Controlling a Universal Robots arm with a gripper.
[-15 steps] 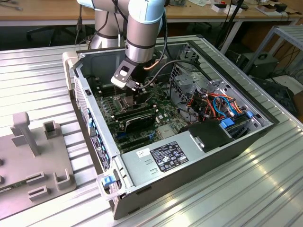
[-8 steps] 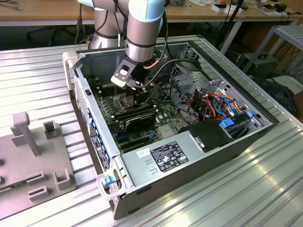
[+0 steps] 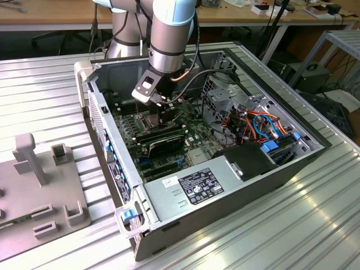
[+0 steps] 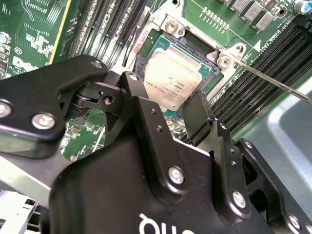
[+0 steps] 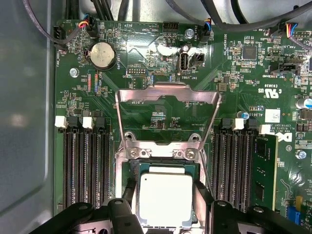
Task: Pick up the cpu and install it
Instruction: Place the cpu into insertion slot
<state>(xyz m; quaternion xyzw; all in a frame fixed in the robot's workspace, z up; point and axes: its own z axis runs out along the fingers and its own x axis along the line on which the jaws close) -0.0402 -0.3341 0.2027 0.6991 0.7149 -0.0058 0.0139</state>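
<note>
The cpu (image 5: 165, 197) lies silver side up in the socket (image 5: 195, 168), with the gripper (image 5: 165, 214) straddling it from six o'clock. The hinged metal frame (image 5: 168, 97) is swung open at twelve o'clock of the cpu, a coin battery (image 5: 102, 53) lies at eleven, and memory slots (image 5: 80, 165) run at nine and three

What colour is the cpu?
The cpu is silver-grey; the first wrist view shows it best.

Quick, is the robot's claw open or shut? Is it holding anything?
Gripper: shut on the cpu.
</note>
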